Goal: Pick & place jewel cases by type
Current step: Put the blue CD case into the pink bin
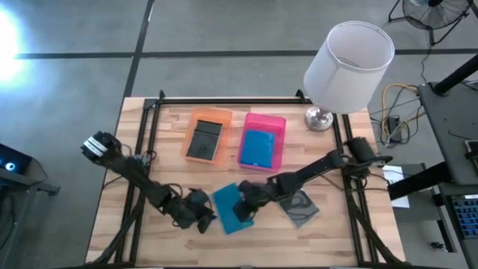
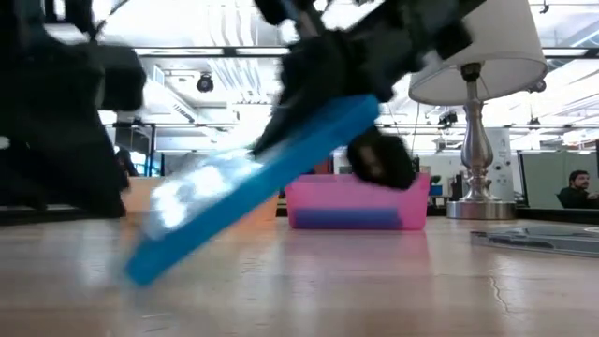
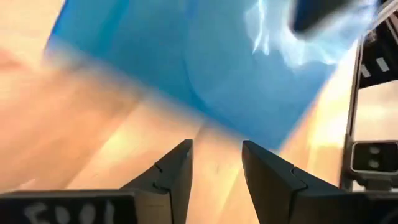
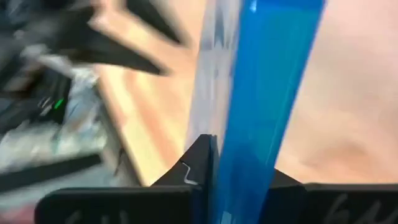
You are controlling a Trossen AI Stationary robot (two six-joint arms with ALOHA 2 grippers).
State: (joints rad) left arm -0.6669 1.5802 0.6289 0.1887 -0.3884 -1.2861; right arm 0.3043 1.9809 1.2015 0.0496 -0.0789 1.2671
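Observation:
My right gripper is shut on a bright blue jewel case near the table's front middle. In the low view this case slants, its low end toward the left arm. My left gripper is open just left of the case, and its fingers point at the blue face without touching it. A dark case lies flat on the table to the right. Another dark case lies in the orange tray. A blue case lies in the pink tray. My right gripper pinches the blue case across its thin edge, one finger on each flat face, at the end toward the table's right. The case tilts, its held end high and its far end down at the table top; whether that end touches the wood, I cannot tell.
A lamp with a white shade stands at the table's far right corner, its base beside the pink tray. A black frame rail runs along the far edge. Bare wood lies at the near left and near right.

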